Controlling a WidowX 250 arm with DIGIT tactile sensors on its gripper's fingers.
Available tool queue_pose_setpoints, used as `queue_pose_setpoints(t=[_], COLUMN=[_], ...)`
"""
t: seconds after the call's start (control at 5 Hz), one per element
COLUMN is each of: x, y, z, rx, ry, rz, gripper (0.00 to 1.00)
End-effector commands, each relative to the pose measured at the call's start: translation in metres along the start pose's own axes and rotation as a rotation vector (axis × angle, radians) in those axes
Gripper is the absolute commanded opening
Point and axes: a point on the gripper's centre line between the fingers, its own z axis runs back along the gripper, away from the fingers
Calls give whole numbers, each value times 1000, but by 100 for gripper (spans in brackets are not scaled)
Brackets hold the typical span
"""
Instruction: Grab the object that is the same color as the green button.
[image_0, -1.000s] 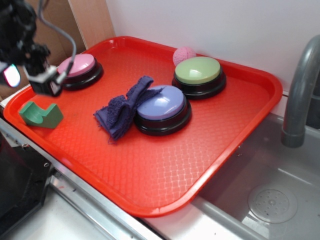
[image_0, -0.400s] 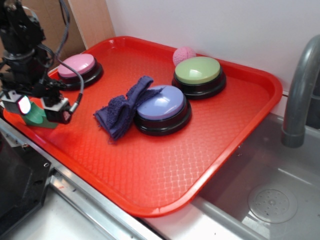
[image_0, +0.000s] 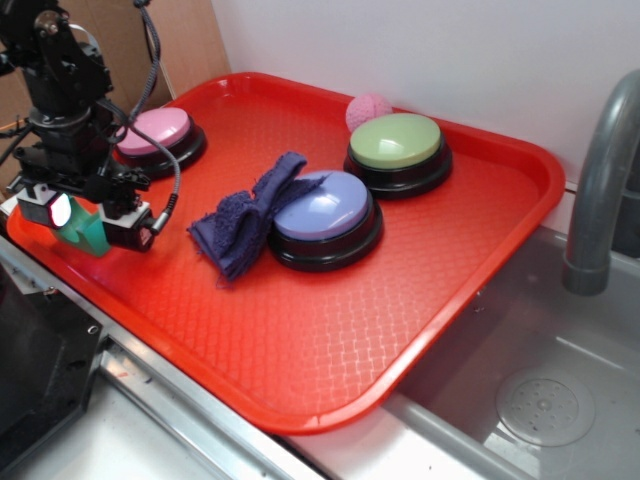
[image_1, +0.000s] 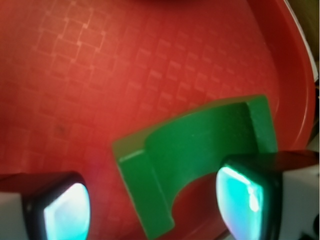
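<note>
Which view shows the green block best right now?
The wrist view: the green block fills the frame between the gripper fingers, its curved scoop clear. The exterior view shows only part of it between the fingers.

1. Black arm (image_0: 60, 90) stands near-vertical, wrist pointing straight down.
2. Gripper (image_0: 88, 222) at the bottom of the arm; jaws spread wide, not closed.
3. Two fingertips (image_1: 247, 192) visible in the wrist view, each with a glowing cyan pad; one at lower left, one at lower right.
4. A black cable (image_0: 165, 190) loops from the wrist down beside the gripper.
5. Exterior view: one pad face shows white-pink.
</note>
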Motion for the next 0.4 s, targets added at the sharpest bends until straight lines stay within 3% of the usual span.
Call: queue_pose_setpoints(t=[0.0,0.2], x=[5,5], y=[-1,-1], z=[0,0], rx=[-15,-18], ry=[-46,-47], rz=[-9,-9], gripper=[0,0])
